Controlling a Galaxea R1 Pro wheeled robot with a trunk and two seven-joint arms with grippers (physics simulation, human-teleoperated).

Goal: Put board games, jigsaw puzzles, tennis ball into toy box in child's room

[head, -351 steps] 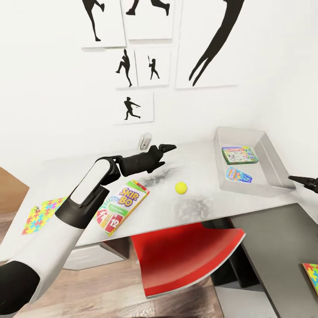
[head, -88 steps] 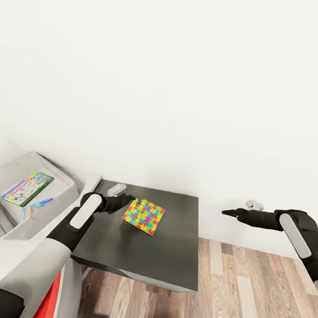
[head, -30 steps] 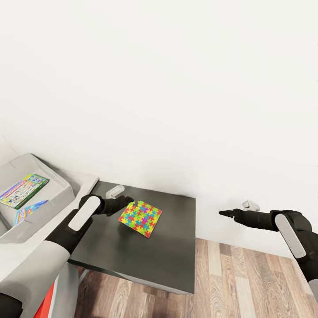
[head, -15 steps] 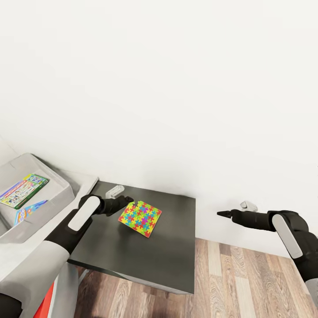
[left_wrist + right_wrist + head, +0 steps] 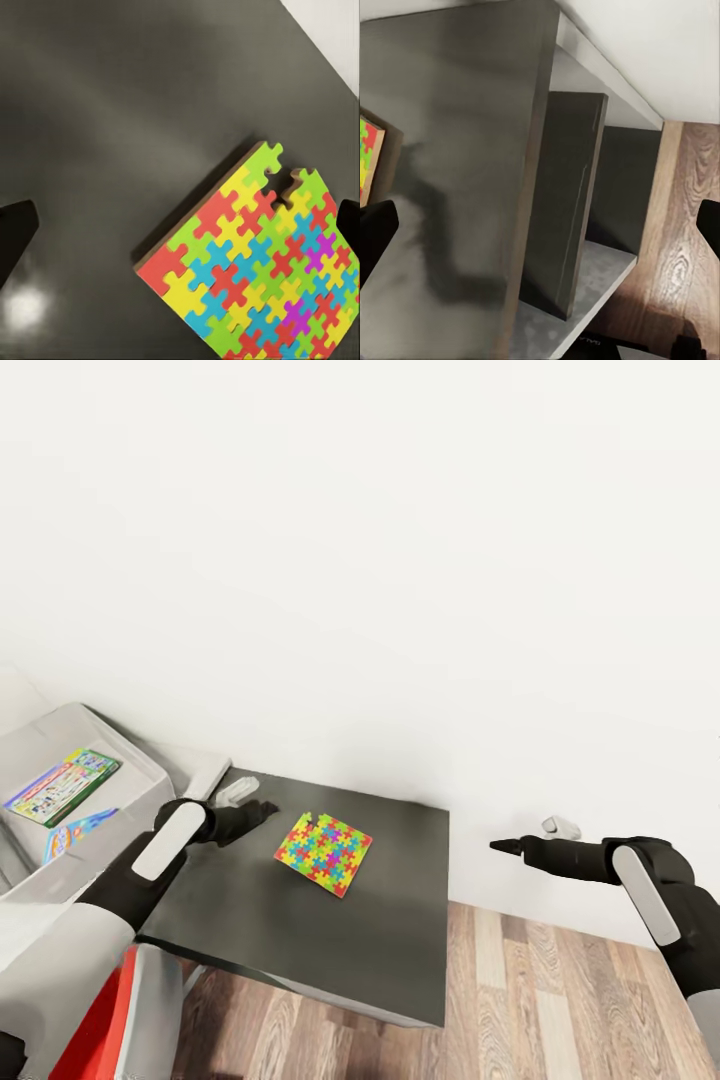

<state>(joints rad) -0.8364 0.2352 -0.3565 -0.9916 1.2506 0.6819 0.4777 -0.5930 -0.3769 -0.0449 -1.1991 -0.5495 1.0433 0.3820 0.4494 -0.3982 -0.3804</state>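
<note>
One jagged-edged jigsaw puzzle (image 5: 323, 853) lies flat on matte dark table (image 5: 330, 940); left tool (image 5: 262, 812) released.

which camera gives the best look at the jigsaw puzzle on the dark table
The left wrist view: the jigsaw puzzle is close, pieces and thickness clear. The head view shows it whole but small; the right wrist view catches just an edge.

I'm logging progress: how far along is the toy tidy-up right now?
Partly done. Two board games already lie in the toy box. In hand: nothing; the left gripper is open beside the jigsaw puzzle, which lies flat on the dark table wing, untouched. The right gripper hangs off the table's side. At least this puzzle remains to be boxed.
</note>
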